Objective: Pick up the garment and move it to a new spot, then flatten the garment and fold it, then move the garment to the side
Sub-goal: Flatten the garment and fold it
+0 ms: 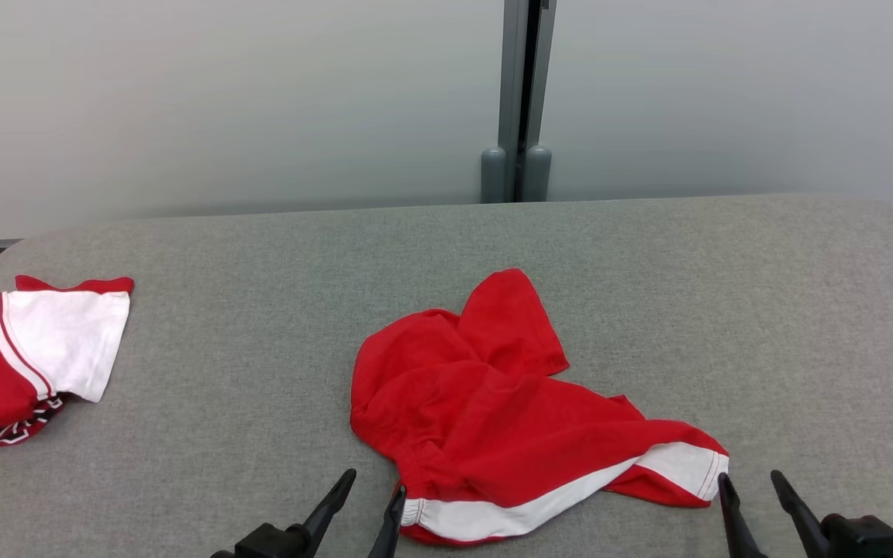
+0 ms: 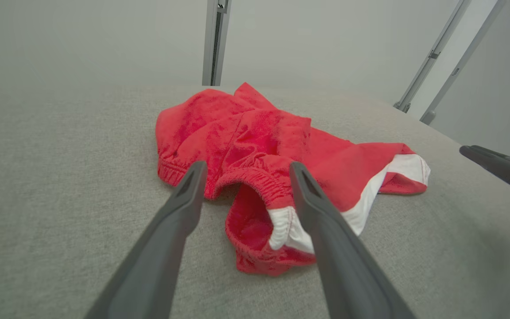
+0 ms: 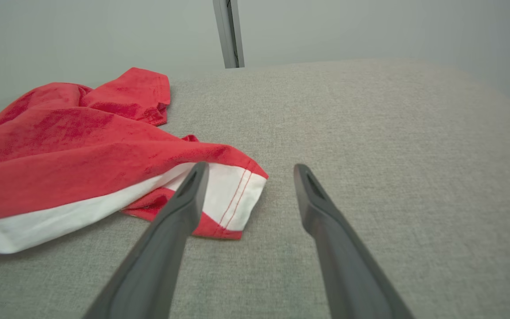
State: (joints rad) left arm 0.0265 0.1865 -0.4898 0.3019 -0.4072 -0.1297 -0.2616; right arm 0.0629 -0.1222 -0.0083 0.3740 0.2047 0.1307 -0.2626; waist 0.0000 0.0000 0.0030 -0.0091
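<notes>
A crumpled red garment with a white side stripe lies near the front middle of the grey table. My left gripper is open at its front left corner, by the elastic waistband, which sits between the two fingers in the left wrist view. My right gripper is open at the garment's right end, beside the white-edged leg hem. In the right wrist view the left fingertip overlaps that hem. Neither gripper holds anything.
A second red and white garment lies folded at the table's left edge. The grey padded table stretches bare to the right and behind. A grey post stands against the pale wall beyond the far edge.
</notes>
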